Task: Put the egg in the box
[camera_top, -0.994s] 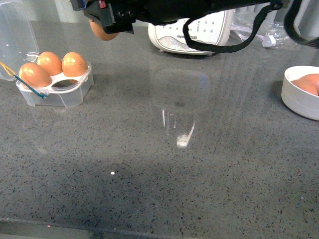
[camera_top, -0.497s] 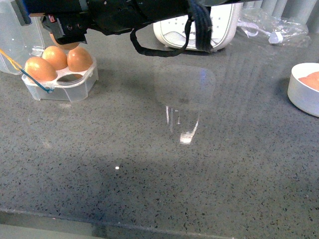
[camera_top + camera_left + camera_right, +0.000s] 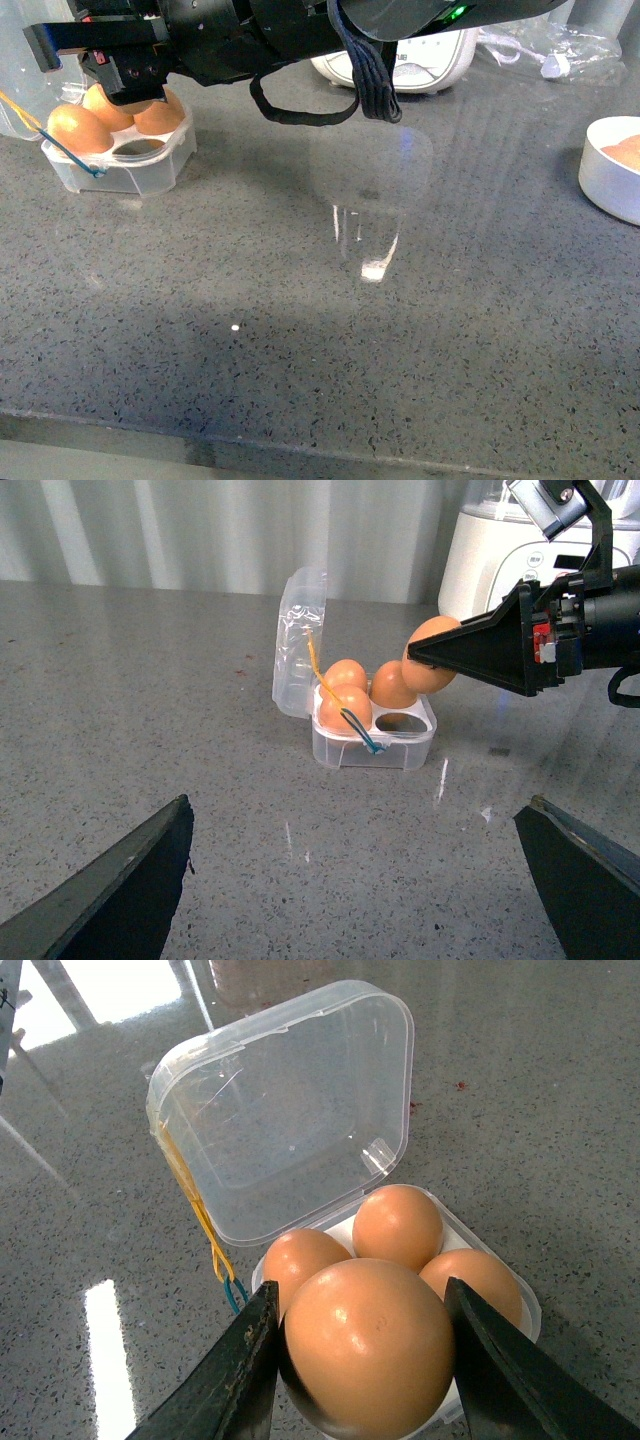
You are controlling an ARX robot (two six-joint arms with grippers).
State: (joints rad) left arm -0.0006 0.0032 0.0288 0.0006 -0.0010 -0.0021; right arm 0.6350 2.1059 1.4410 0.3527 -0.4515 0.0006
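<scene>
Orange-brown and smooth, the hen's egg point(image 3: 365, 1345) is gripped between the dark fingers of the right claw point(image 3: 364, 1385). It hangs just above the small clear plastic four-cell box point(image 3: 120, 172) at the upper left of the front view. Three matching brown eggs point(image 3: 346, 675) fill three cells, the fourth cell point(image 3: 405, 719) is bare, and the lid is hinged back. The left claw point(image 3: 352, 812) is spread wide and empty over the grey speckled worktop point(image 3: 300, 350). The risk, as I judge it, is a descent slightly off the free cell. That would knock shell against shell, or press the rim and tip the light box. Letting go too high could also crack the egg.
</scene>
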